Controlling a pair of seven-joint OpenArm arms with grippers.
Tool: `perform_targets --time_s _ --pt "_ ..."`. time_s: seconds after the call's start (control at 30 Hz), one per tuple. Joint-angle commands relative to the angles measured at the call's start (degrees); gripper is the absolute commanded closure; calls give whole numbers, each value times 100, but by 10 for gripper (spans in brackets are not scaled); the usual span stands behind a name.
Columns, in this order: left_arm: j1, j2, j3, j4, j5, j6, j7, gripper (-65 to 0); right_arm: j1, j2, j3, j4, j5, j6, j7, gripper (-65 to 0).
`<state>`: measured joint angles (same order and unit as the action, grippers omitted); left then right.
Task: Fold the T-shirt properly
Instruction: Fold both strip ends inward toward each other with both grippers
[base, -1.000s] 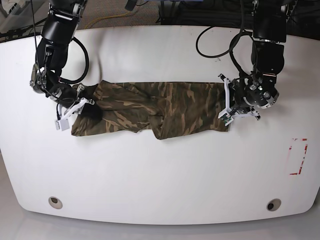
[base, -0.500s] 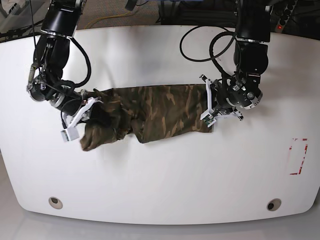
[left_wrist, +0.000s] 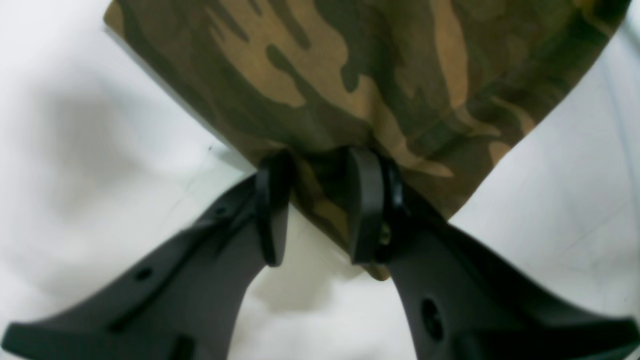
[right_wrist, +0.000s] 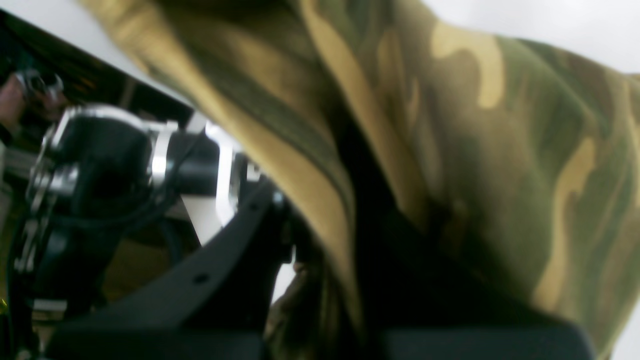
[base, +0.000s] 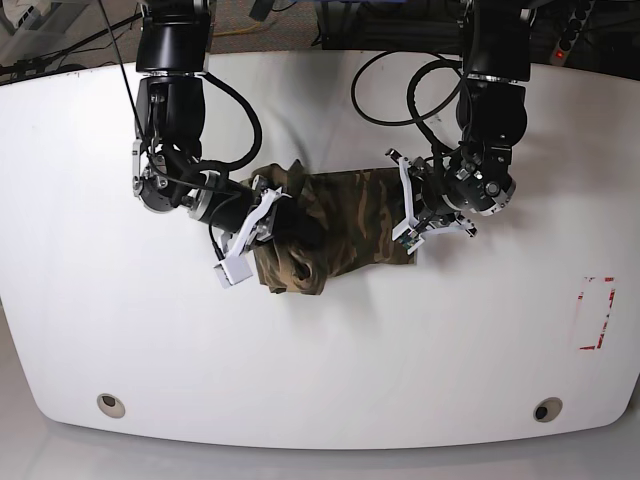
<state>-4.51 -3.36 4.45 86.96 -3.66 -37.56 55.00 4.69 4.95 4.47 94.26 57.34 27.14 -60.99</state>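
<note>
Camouflage T-shirt (base: 330, 225), bunched, unlabelled; left gripper (left_wrist: 320, 210) and right gripper (base: 262, 225) fingers each clamped on its cloth.

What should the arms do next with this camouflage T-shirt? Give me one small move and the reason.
Probably carry the right gripper on across to the left gripper, then lay its end down. Both are shut on the T-shirt; the right-held end is lifted and bunched over the middle, not yet meeting the end pinned by the left on the table.

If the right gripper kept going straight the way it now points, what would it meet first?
The right gripper points across the table toward the other arm, so it would likely push further into the bunched T-shirt it already grips; past that stands the left gripper, though depth is uncertain.
</note>
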Motion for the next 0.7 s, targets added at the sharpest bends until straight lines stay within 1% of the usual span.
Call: perform_targets --time_s 0.0,0.13,0.23,0.3,0.33,0.37,0.4,0.47,0.53,0.57,0.6,0.67 --pt "-72 6 -18 56 -34 -11 16 -176 248 19 -249 -164 160 34 433 0" --pt "-72 6 -27 65 -43 -20 16 -176 459 19 -566 -683 160 34 899 0" --pt "-72 6 -27 65 -51 -20 16 -176 634 28 -741 -1114 160 34 987 -2" --pt "-72 6 -36 65 -51 -20 16 -178 758 28 -838 -1360 160 25 996 -62" --pt "-72 6 -36 82 -51 -29 16 -178 819 28 -891 -1457 152 25 996 -103" --pt "-72 6 -36 100 -51 -29 16 -178 872 28 -961 -1544 90 25 1005 -159" --pt "-81 6 -36 100 -60 -29 16 -179 907 28 -996 -1553 -15 16 1005 -197" --pt "-89 6 -45 100 -60 -29 16 -179 960 2 -1049 -1544 -499 16 996 -312" --pt "-98 15 -45 100 -60 -29 16 -189 995 -34 -1058 -1544 -772 7 996 -380" --pt "-98 23 -45 100 -69 -29 16 -215 1021 -121 -1058 -1544 -895 7 996 -417" --pt "-107 67 -45 109 -104 -29 16 -246 1030 -192 -1058 -1544 -983 7 978 -434" --pt "-107 120 -159 117 -271 -29 -10 -312 1030 -280 -1067 -1536 -1106 7 970 -434"
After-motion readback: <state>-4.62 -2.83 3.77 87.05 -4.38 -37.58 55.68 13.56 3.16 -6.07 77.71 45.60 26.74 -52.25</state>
